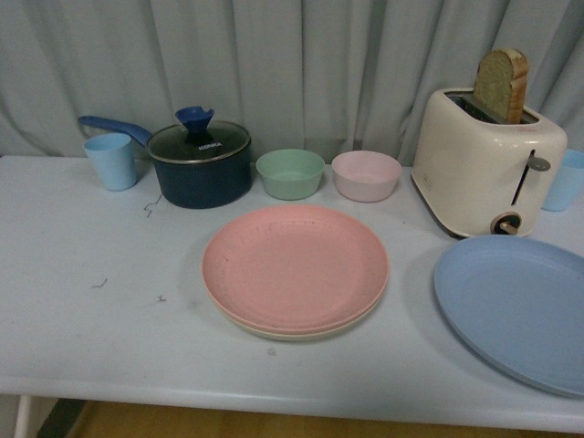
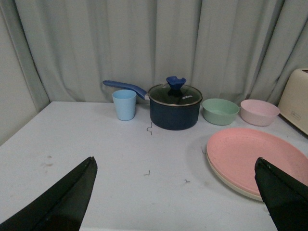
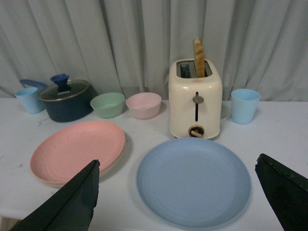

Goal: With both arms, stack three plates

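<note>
The pink plate lies on the beige plate, whose rim shows beneath it, at the middle of the white table. The blue plate lies alone at the right, partly cut by the frame. Neither arm shows in the front view. My left gripper is open and empty above the table, the stacked pink plate to its right. My right gripper is open and empty, held back from and above the blue plate; the pink plate is to its left.
At the back stand a light blue cup, a dark blue lidded pot, a green bowl, a pink bowl, a cream toaster with toast, and another blue cup. The table's front edge is near.
</note>
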You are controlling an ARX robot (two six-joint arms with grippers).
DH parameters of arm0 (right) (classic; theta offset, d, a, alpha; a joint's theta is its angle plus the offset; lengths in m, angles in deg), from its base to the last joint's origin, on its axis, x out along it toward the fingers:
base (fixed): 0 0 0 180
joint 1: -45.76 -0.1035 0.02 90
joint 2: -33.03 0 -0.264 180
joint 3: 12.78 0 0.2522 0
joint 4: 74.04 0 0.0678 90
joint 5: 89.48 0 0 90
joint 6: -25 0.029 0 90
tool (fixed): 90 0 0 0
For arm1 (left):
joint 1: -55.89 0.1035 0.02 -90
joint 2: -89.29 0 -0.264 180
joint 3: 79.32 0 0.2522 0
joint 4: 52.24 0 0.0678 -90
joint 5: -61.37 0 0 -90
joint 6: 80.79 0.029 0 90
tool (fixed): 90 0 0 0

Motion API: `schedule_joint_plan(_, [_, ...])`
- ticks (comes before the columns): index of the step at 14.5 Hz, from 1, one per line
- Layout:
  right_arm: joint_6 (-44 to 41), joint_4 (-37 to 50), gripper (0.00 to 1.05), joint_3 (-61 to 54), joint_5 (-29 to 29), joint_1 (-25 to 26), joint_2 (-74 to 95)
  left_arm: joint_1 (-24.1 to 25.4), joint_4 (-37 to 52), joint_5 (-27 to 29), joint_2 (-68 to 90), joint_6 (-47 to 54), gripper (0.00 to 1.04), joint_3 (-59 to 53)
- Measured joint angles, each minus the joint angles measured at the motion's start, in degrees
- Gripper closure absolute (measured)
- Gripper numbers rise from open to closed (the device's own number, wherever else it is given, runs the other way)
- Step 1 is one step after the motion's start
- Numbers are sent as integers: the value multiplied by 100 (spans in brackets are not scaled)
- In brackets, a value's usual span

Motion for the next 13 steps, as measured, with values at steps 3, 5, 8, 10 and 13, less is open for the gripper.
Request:
schedule_joint_plan(3, [273, 2841, 6, 837, -1377, 1351, 3241, 0, -2, 22, 0, 0, 7, 0])
schedule_joint_plan(5, [505, 3587, 6, 2133, -393, 1484, 5637, 0, -2, 22, 0, 0, 7, 0])
schedule_joint_plan(8, [680, 1945, 6, 4315, 1224, 1150, 8889, 0, -2, 20, 0, 0, 7, 0])
schedule_joint_plan(10, [634, 1565, 6, 4752, 1598, 861, 9729, 0, -4, 22, 0, 0, 7, 0])
schedule_joint_plan(13, [616, 1268, 6, 5027, 1784, 573, 10642, 0, -4, 20, 0, 0, 7, 0])
